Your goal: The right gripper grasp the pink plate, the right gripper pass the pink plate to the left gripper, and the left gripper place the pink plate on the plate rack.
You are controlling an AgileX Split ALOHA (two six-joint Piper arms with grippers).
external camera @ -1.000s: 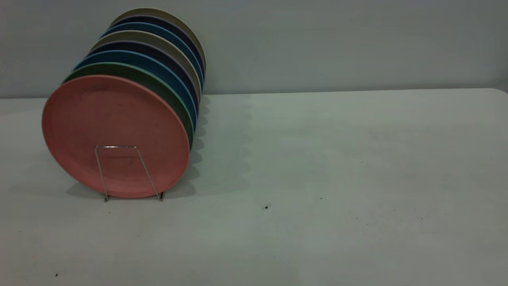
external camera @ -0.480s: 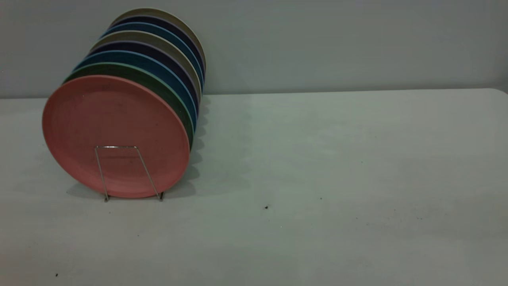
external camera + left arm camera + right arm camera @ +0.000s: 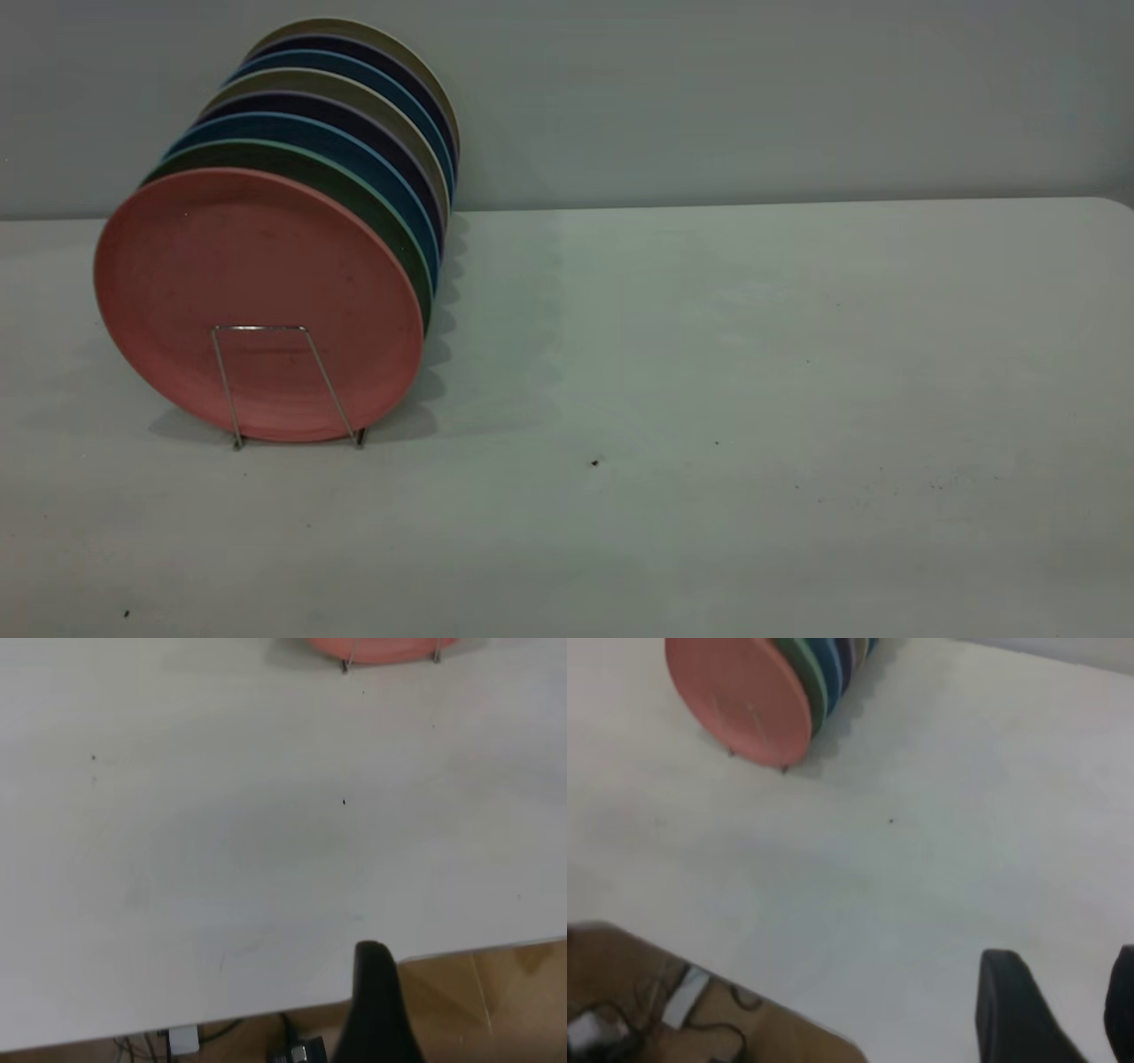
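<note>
the pale table (image 3: 709, 354) spreads wide. at its far left my pink plate (image 3: 252, 297) stands upright, front of the row in the plate rack (image 3: 283, 385). my right gripper (image 3: 1059, 1014) hangs half open over the near edge; my left gripper (image 3: 381, 1010), i cannot tell.

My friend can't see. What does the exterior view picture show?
A pink plate stands upright at the front of a plate rack, with green, blue, dark and beige plates lined up behind it on a pale table. No robot arms appear.
</note>
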